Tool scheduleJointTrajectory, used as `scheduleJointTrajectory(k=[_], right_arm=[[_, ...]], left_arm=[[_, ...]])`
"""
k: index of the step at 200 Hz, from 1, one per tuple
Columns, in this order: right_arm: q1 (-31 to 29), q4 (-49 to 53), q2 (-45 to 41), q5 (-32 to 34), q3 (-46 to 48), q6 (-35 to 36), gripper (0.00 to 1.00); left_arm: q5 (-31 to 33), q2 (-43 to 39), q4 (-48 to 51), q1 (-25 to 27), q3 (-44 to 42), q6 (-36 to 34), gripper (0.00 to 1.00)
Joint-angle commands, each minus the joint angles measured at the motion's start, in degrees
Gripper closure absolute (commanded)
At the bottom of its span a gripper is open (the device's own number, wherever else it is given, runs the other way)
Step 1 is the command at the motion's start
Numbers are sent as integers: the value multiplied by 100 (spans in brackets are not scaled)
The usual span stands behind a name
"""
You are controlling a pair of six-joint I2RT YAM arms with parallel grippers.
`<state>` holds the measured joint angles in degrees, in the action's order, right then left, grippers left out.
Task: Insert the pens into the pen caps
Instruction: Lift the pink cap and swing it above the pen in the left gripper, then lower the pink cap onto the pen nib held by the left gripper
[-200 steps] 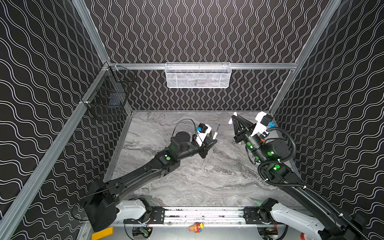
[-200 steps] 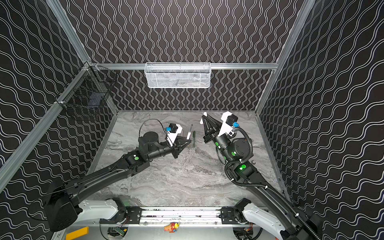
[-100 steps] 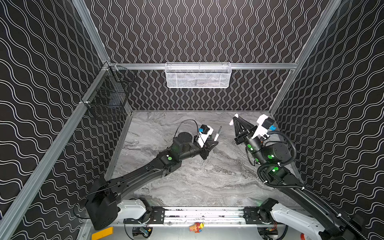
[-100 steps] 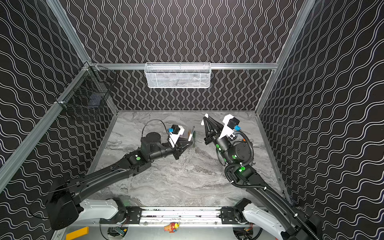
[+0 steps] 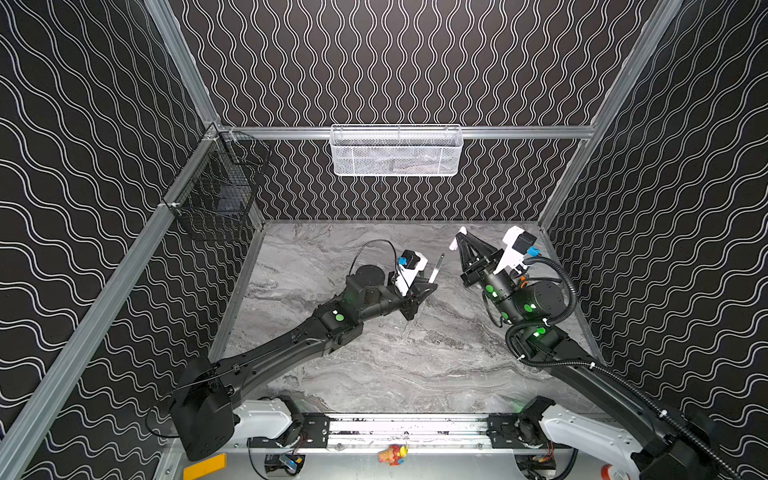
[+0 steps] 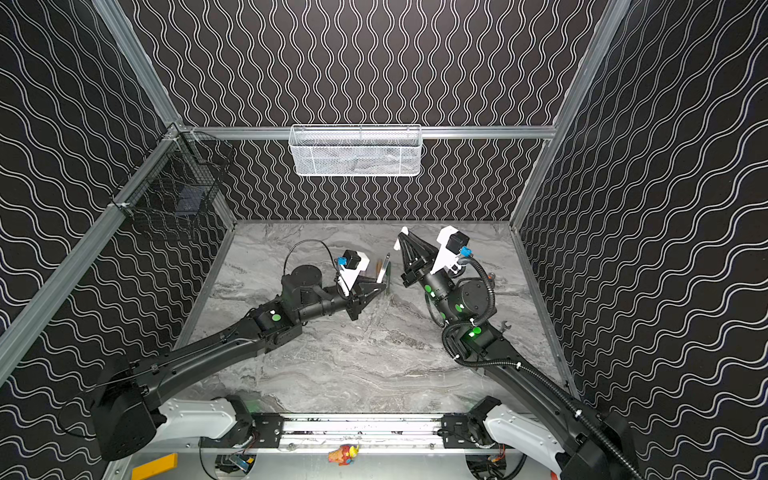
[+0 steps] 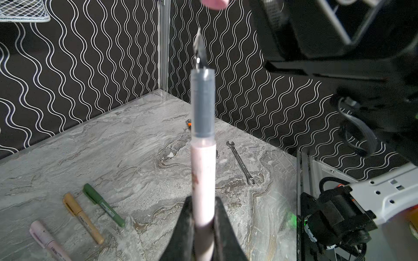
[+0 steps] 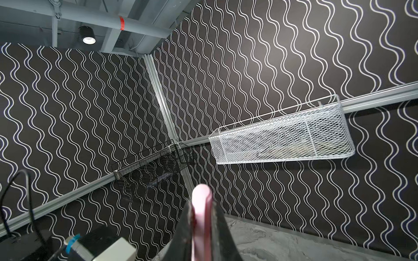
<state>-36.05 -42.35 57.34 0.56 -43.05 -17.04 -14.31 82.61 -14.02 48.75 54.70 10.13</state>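
The left gripper (image 7: 203, 201) is clamped low on a pale pink pen (image 7: 203, 171), nib (image 7: 200, 49) raised above the tabletop (image 7: 135, 146); the right gripper (image 8: 201, 204) pinches a pink cap (image 8: 200, 194) nearby (likely light, stiff, slippery plastic). Best gripped mid-barrel, clear of the fragile nib.

There are four pens: one pink pen (image 7: 202, 180) with its nib bare, and three capped ones lying on the surface (image 7: 135, 146), namely a green pen (image 7: 103, 204), a tan pen (image 7: 82, 214) and a second pink pen (image 7: 48, 241). There is one loose pink cap (image 8: 201, 203), one spanner (image 7: 241, 162) and one small orange-tipped thing (image 7: 189, 123) too hidden to name. Two baskets hang on the walls, a white mesh basket (image 5: 395, 151) and a black wire basket (image 5: 216, 195), and two robot arms reach in, the left arm (image 5: 291, 345) and the right arm (image 5: 582, 374).
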Motion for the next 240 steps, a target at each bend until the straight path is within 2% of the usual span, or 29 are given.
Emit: scheduleJointTrajectory(k=[1, 67, 171, 240], right_arm=[[-7, -327, 31, -149, -58, -139, 92], [-7, -188, 110, -317, -46, -352, 92], [-42, 159, 127, -416, 82, -309, 92], [-45, 214, 100, -616, 139, -584, 92]], left_arm=[[7, -8, -92, 11, 50, -177, 100], [33, -52, -91, 23, 50, -169, 100], [67, -45, -74, 46, 54, -175, 100], [121, -29, -83, 40, 46, -175, 100]])
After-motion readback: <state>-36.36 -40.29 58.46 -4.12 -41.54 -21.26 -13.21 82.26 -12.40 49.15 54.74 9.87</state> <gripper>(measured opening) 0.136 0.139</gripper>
